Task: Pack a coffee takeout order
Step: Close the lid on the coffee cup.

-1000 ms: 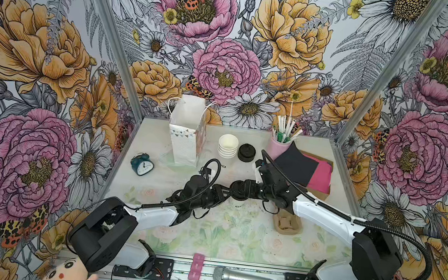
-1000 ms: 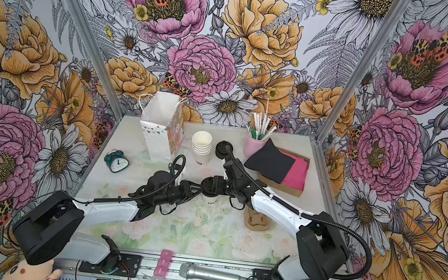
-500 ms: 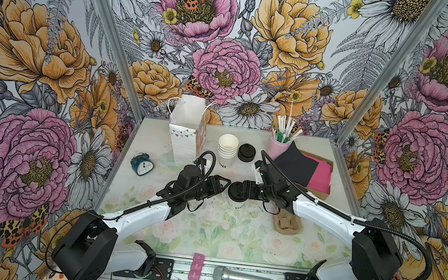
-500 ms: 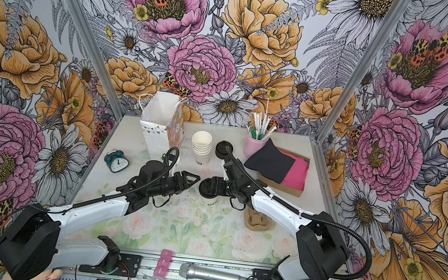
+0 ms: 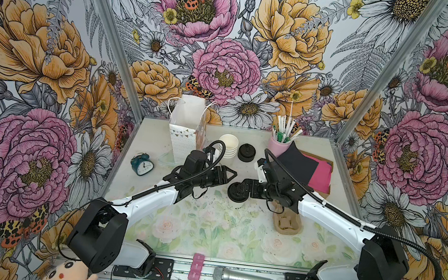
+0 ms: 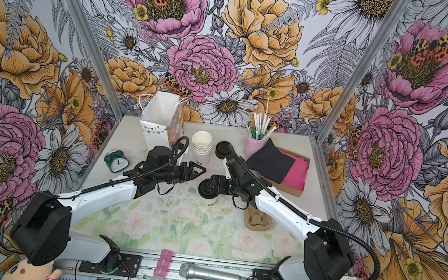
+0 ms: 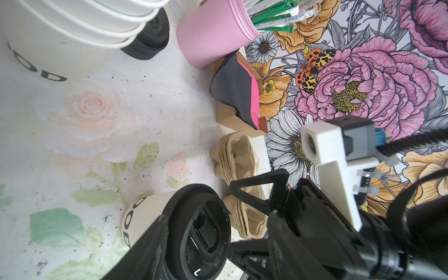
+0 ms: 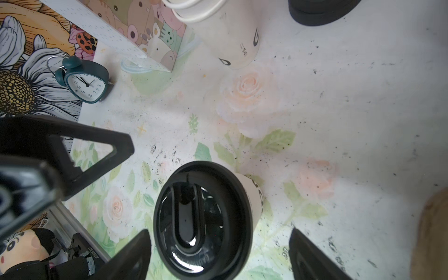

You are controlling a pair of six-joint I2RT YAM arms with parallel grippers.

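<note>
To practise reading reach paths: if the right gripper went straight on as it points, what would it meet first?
Likely the round black domed plastic lid on the small white paper cup, between the open jaws of the right gripper.

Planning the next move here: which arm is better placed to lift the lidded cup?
Right, probably. The right gripper hangs open with a finger on either side of the lidded cup, touching neither side. The left gripper sits off to one side, clear of it.

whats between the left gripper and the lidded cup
Only bare, speckled table mat: the left gripper stands clear of the lidded cup. The right wrist view shows the gap.
</note>
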